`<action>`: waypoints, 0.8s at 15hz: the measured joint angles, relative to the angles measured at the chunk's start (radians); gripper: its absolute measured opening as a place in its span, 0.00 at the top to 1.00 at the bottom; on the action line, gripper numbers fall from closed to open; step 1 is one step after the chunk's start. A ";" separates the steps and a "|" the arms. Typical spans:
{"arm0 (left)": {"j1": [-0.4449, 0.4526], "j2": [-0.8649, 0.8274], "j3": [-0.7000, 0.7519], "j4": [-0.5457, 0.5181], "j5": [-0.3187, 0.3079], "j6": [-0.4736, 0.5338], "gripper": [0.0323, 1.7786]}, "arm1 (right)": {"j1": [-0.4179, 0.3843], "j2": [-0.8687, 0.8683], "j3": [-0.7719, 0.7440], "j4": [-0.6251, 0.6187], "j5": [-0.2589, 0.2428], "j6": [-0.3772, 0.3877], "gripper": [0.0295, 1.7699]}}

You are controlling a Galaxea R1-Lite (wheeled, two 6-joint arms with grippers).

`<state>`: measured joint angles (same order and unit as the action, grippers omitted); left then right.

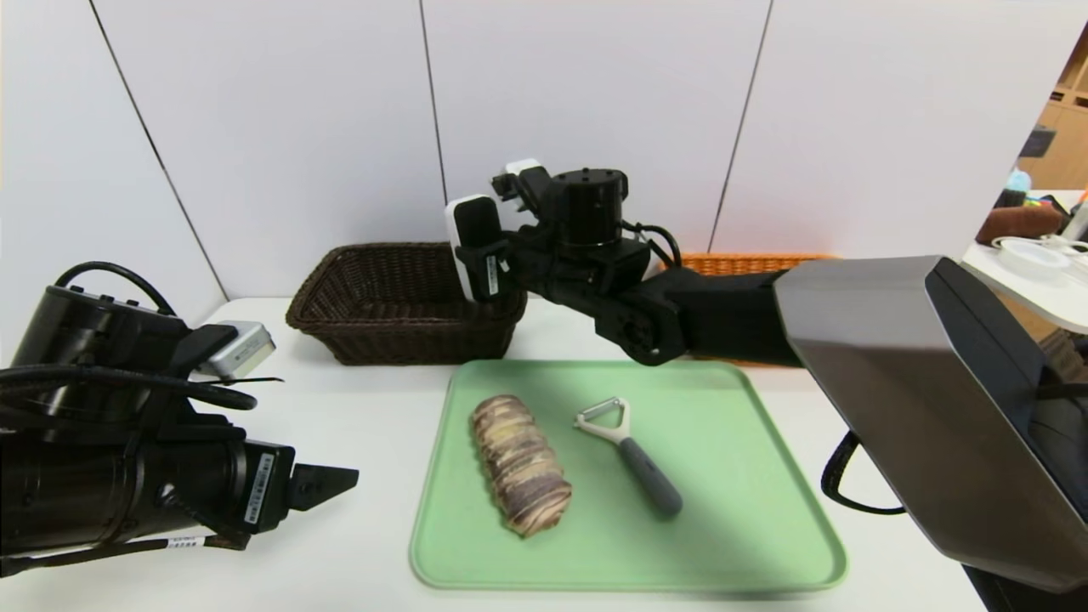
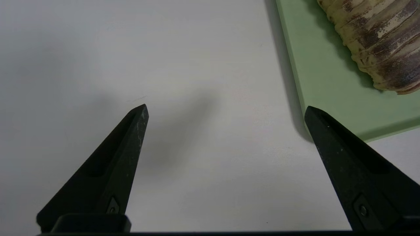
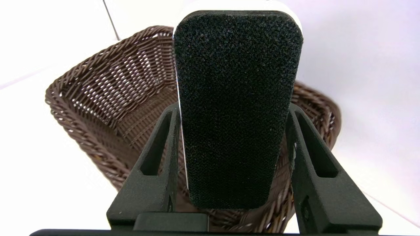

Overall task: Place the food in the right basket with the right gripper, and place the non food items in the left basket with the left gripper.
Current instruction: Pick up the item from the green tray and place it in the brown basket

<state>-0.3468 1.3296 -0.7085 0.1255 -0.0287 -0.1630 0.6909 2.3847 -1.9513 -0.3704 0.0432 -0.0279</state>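
My right gripper [image 1: 486, 259] is shut on the white-cased brush [image 1: 474, 231], whose black pad [image 3: 236, 105] fills the right wrist view. It hangs above the right end of the dark brown basket [image 1: 399, 302], seen below it in the wrist view [image 3: 98, 98]. The marbled loaf roll [image 1: 518, 463] and the white peeler with grey handle [image 1: 633, 455] lie on the green tray [image 1: 765, 510]. The orange basket [image 1: 748, 263] shows only as a strip of rim behind the right arm. My left gripper [image 2: 226, 111] stands open over bare table left of the tray, holding nothing, the roll's end [image 2: 380, 42] near it.
The white table [image 1: 365, 510] carries the tray at centre front and both baskets at the back by the white wall panels. My right arm's silver shell [image 1: 918, 408] crosses above the tray's right side. Another table with clutter stands far right [image 1: 1037, 255].
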 joint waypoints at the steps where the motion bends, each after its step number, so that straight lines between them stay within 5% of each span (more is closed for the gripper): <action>1: 0.000 -0.001 0.001 0.000 0.000 0.000 0.05 | 0.001 0.002 0.000 -0.002 0.000 -0.008 0.49; 11: 0.000 -0.003 0.000 -0.002 0.000 0.000 0.05 | 0.004 0.030 0.000 -0.021 0.006 -0.034 0.49; 12: 0.000 -0.003 0.000 -0.002 0.000 0.001 0.05 | 0.004 0.032 0.000 -0.022 0.006 -0.035 0.42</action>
<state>-0.3468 1.3268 -0.7085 0.1234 -0.0287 -0.1621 0.6945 2.4168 -1.9513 -0.3923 0.0496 -0.0630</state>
